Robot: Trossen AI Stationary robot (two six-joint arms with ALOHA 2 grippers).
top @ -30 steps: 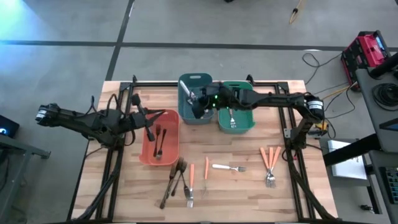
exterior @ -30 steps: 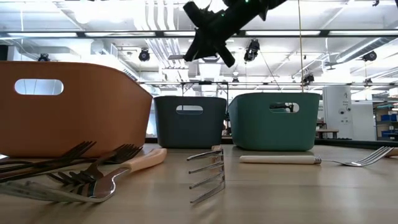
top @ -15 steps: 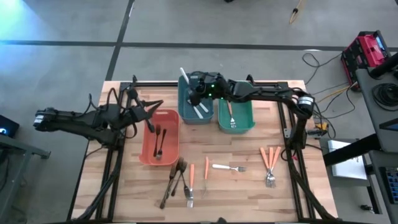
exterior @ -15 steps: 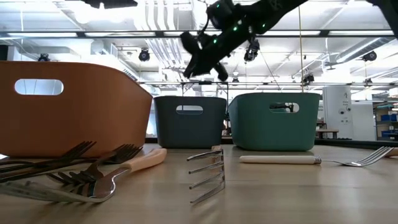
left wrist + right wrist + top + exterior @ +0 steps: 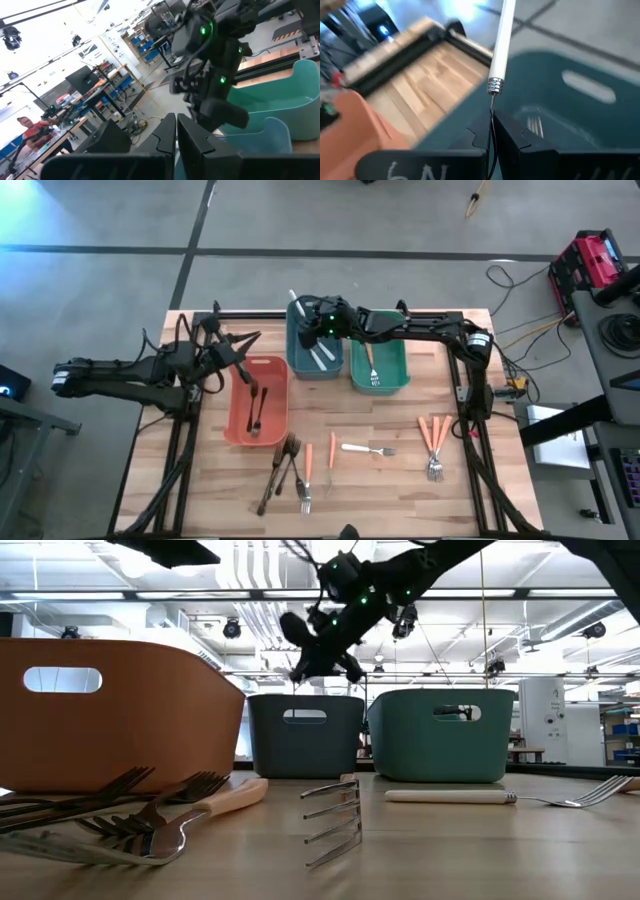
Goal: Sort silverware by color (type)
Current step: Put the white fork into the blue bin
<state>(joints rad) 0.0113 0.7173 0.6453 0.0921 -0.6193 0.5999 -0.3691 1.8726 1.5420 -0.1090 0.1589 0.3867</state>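
The right gripper (image 5: 312, 332) hangs over the blue bin (image 5: 297, 358), its fingers pinching a white-handled fork (image 5: 501, 37) by the thin metal neck, handle pointing up. Another white fork (image 5: 322, 358) already lies in that bin. To do this well, it should lower the fork inside the bin walls first, then let go. The left gripper (image 5: 250, 343) waits just left of the blue bin, over the salmon bin (image 5: 232, 415), fingers pressed together, holding nothing.

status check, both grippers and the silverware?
Right gripper over blue bin, shut on white-handled utensil. Left gripper shut, empty, at salmon bin. Nine or so pieces unsorted on table; nothing blocking.
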